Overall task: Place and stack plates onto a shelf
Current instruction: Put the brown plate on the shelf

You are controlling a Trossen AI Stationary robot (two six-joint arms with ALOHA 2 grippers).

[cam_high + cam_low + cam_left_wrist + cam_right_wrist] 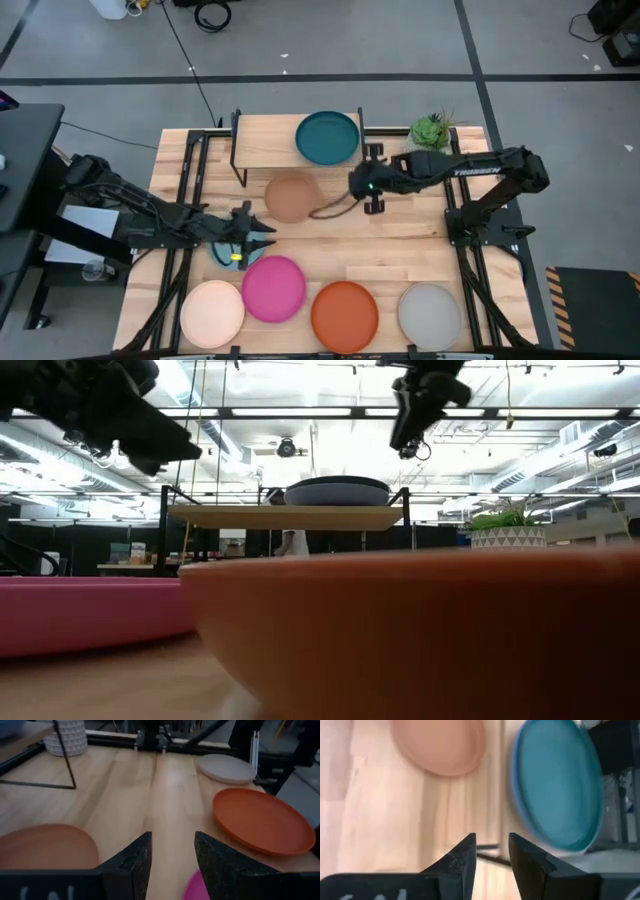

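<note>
The shelf [275, 135] stands at the table's far side, and a dark teal plate [327, 138] lies on its right part. A tan plate [292, 196] lies flat on the table in front of the shelf. My right gripper [352, 183] hovers open and empty just right of the tan plate and near the shelf's front edge [492, 837]. My left gripper [268, 238] hovers open and empty [172, 837] above the table, between the tan plate and the pink plate [273, 288]. A light teal plate [222, 254] is mostly hidden under my left wrist.
Along the near edge lie a cream plate [212, 312], an orange plate [344, 316] and a grey plate [429, 314]. A potted plant [432, 130] stands right of the shelf. The shelf's left half [262, 132] is bare wood.
</note>
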